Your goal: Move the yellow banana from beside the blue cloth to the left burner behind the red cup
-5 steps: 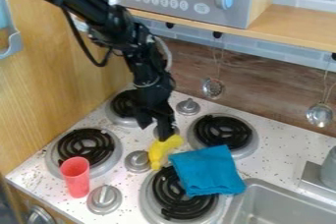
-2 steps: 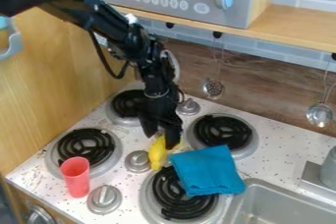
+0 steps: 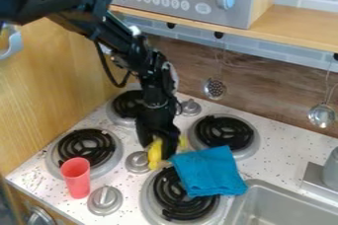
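The black gripper (image 3: 157,149) hangs low over the middle of the stove, its fingers apart and open around the yellow banana-like object (image 3: 154,154). One finger stands at its left and the other crosses in front of it, hiding its middle. A small yellow part shows to the right of that finger. The folded blue cloth (image 3: 208,172) lies just right of the gripper, partly over the front right burner (image 3: 173,202). A red cup (image 3: 76,177) stands upright at the front left, beside the left burner (image 3: 86,149).
Metal knobs (image 3: 137,162) sit between the burners. Behind the gripper are two rear burners (image 3: 224,132). The sink (image 3: 280,204) is at the lower right. A shelf (image 3: 297,24) with a microwave (image 3: 178,2) is above, and ladles (image 3: 321,115) hang at the wall.
The gripper has come down and toward the front of the stove, from above the yellow object to around it. The cloth and the cup have stayed put.
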